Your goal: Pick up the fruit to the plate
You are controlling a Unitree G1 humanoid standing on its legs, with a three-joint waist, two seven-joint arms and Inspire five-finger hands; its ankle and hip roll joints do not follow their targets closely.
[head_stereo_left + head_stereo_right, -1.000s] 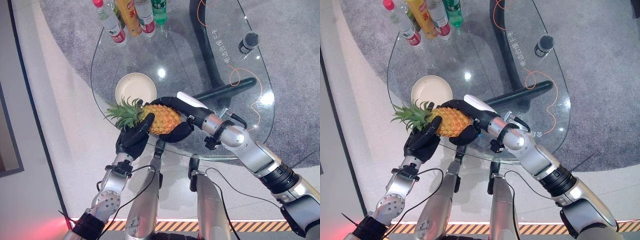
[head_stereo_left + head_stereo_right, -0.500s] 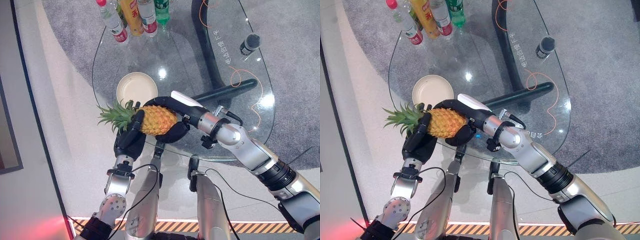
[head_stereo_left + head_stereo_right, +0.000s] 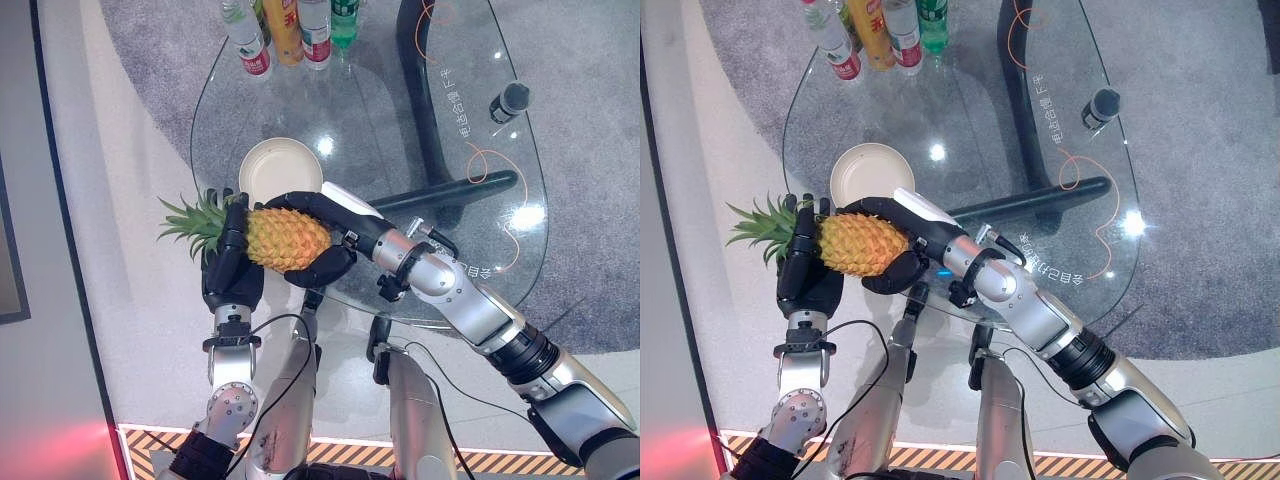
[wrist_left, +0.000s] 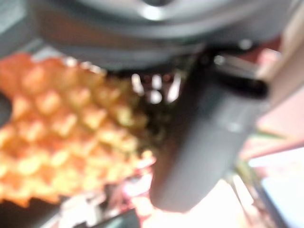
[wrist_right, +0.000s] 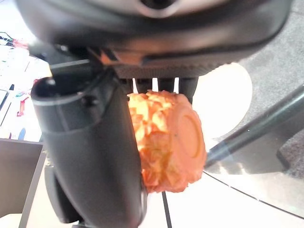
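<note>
Grey speckled carpet and pale flooring lie beneath an oval clear-glass worktop (image 3: 500,130) on a dark curved base. At its near left edge, the robot holds a golden-orange pineapple with a green leafy crown (image 3: 285,238) on its side, lifted between both hands. The right hand (image 3: 325,215) wraps dark fingers and thumb around the fruit's body, with the flat base facing its wrist camera. The left hand (image 3: 232,270) cups the crown end from below, fingers nearly straight against the leaves and skin. Just beyond the pineapple, a round cream plate (image 3: 280,170) sits bare on the glass. Several plastic bottles (image 3: 290,25) stand clustered at the far edge, and a small dark cylinder (image 3: 508,100) with a thin orange cable (image 3: 480,165) rests toward the right.
</note>
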